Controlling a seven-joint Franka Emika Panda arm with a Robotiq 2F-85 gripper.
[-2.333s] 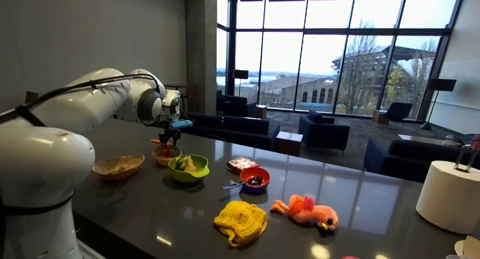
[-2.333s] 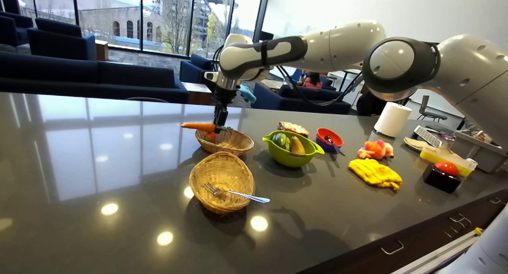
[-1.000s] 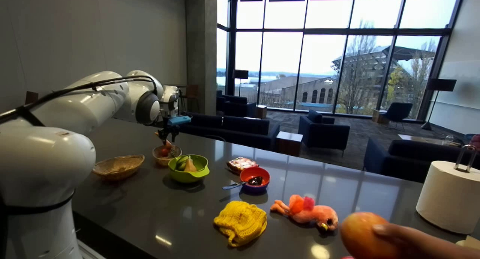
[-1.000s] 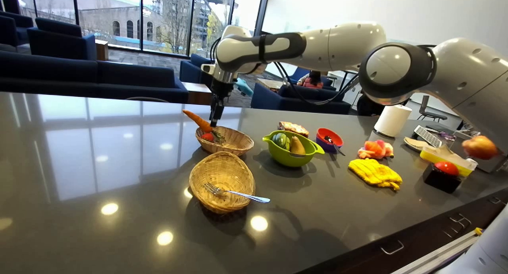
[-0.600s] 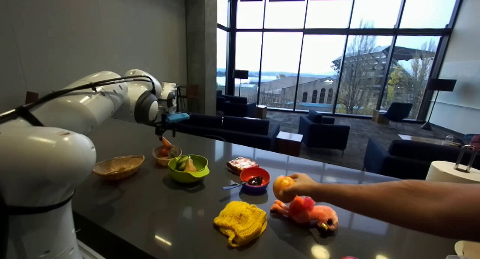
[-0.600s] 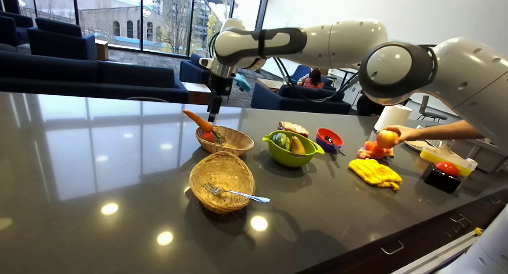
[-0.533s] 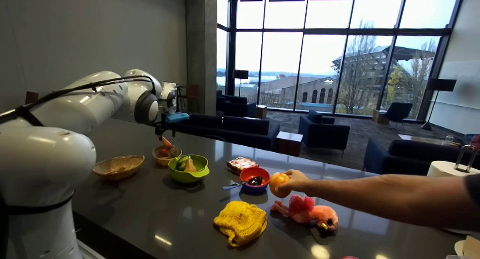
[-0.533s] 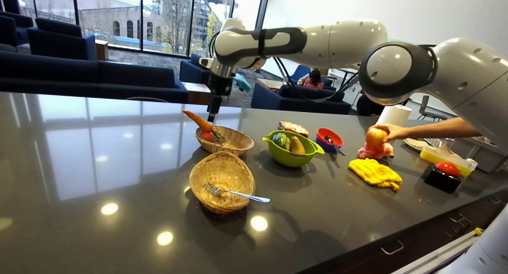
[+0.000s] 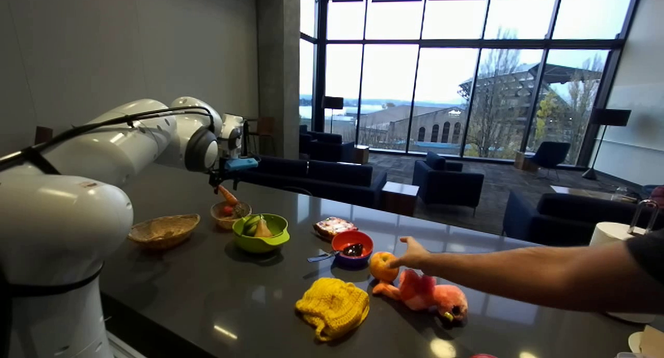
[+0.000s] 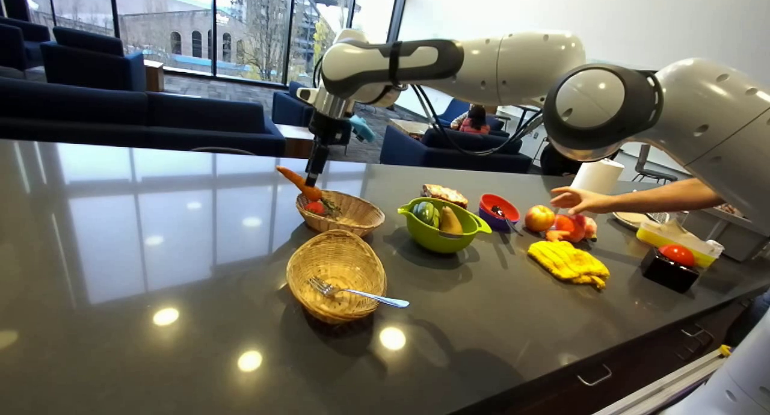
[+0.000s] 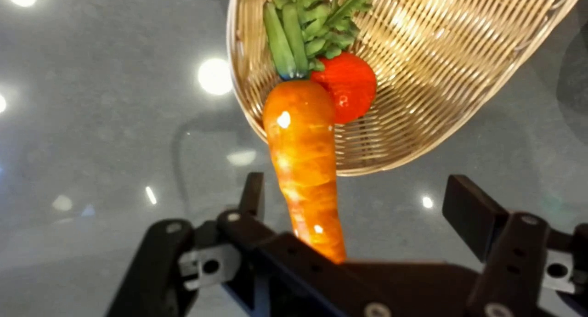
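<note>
Carrot (image 11: 303,165), orange: leafy end in wicker basket (image 11: 436,73), body crossing the rim; long axis slanting, tip pointing up and outward. Gripper (image 11: 360,202): fingers spread wide, carrot seen between them in the wrist view, apart from both pads. Round red item (image 11: 354,87): beside the carrot's thick end. Second basket (image 10: 337,252): near the first, fork (image 10: 379,298) across its rim. Green bowl (image 10: 430,239): near, on the side away from the tip. Counter (image 10: 150,367): extends beneath the tip; far edge behind.

On my feeds I count two wicker baskets (image 10: 340,252) (image 10: 361,215); one carrot (image 11: 303,156); one tomato (image 11: 351,85); one fork (image 10: 361,294); one pear (image 10: 450,221); one green bowl (image 10: 433,242); one yellow knitted cloth (image 9: 334,308); one plush flamingo (image 9: 449,297); one apple (image 10: 539,218); one human hand (image 10: 580,200).
</note>
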